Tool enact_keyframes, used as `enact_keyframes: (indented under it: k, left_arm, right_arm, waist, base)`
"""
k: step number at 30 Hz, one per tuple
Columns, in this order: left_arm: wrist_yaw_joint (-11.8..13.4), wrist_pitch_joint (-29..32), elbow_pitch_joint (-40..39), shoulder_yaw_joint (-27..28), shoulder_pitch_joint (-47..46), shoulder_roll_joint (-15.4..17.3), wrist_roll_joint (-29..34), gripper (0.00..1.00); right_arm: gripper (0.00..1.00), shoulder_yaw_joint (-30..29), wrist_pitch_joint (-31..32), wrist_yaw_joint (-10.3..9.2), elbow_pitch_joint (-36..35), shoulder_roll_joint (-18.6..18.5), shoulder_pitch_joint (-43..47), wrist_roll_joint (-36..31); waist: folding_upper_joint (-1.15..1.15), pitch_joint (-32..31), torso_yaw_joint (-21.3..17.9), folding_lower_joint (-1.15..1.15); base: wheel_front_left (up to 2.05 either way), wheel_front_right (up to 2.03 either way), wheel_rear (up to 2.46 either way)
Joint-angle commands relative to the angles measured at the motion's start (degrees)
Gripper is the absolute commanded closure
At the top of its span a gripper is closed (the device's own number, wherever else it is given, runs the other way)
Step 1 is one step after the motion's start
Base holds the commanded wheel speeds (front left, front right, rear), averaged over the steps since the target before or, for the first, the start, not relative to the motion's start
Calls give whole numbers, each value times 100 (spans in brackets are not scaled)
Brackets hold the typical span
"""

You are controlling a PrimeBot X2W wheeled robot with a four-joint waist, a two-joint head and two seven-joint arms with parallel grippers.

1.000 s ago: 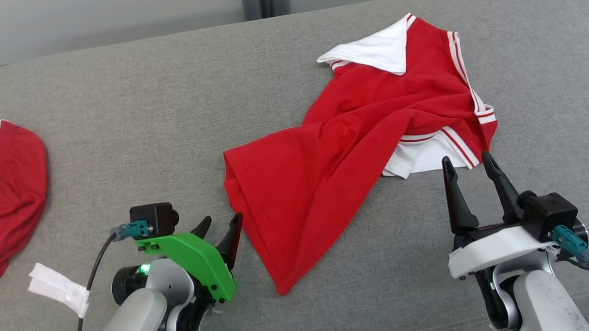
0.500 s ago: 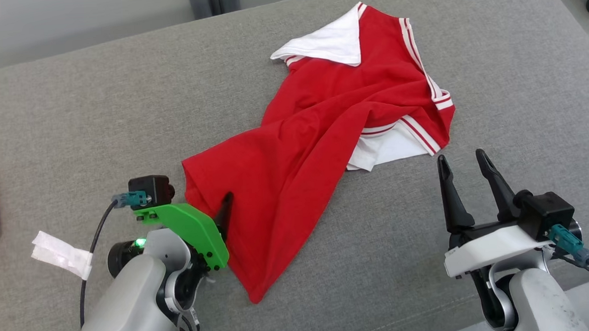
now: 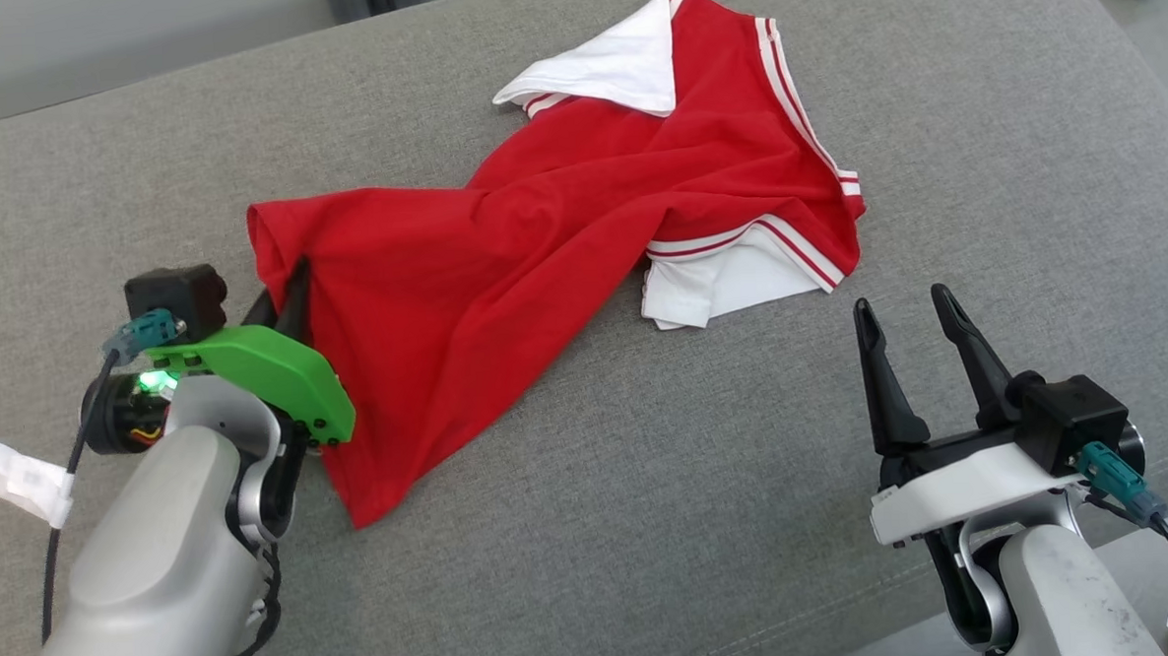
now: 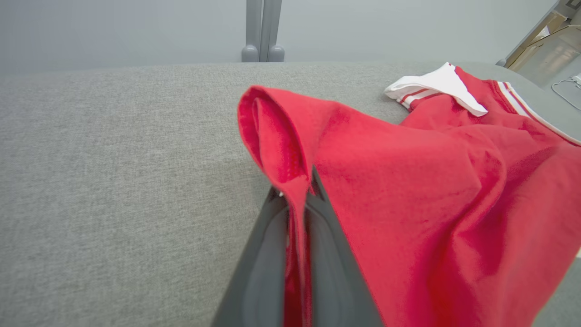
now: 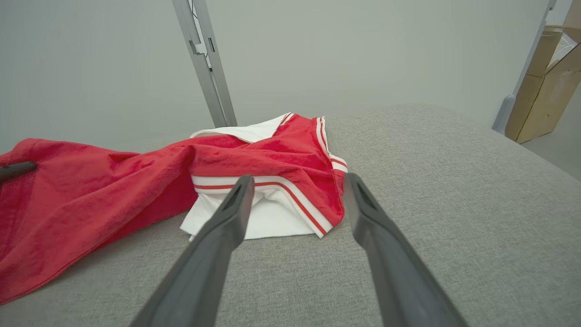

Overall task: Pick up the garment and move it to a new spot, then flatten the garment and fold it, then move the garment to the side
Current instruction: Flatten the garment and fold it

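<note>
The left tool (image 3: pixel 289 287) is clamped on a raised fold at the left edge of the garment (image 3: pixel 502 263), a soft red knit with white striped trim that lies crumpled mid-surface. The right tool (image 3: pixel 898 299), fingers apart, hovers near its white hem. The bare grey woven surface (image 3: pixel 651 503) spreads all round, with a rounded edge at far right.

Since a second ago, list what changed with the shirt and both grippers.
The left gripper, open beside the hem before, has shut on the garment at its left edge and drawn that corner up and leftward. The head camera swung too, so the overall shift is no move. The right gripper stays open, short of the white sleeve; the collar end lies as before.
</note>
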Motion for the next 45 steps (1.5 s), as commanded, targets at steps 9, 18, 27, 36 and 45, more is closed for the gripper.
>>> enact_keyframes:
  k: [9,18,27,36,45]
  left_arm:
    - [-292,-275,695,7,-814,283,252,100]
    - [-332,-1103,988,189,-721,44,294,0]
    - [-481,-1174,-535,1206,672,-446,716,0]
    - [-824,-1176,-2253,2132,2384,-1047,1725,0]
    - [-994,-1178,-2951,2657,3286,-1230,2158,0]
  right_arm:
    - [0,143,29,-8,-8,-7,-127,-121]
    - [0,96,154,-8,-97,-9,-28,-223]
    - [0,-85,415,-8,-273,-7,109,-326]
    - [0,-564,1156,-8,355,-9,-139,-193]
    - [0,-970,1303,-8,807,-10,-350,-305]
  waist:
    - [0,61,-52,0]
    - [0,-18,96,0]
    - [0,-118,507,0]
    - [0,-306,947,0]
    - [0,-454,1302,0]
  base:
    - [0,0,0]
    - [0,0,0]
    - [0,0,0]
    - [0,0,0]
    - [0,0,0]
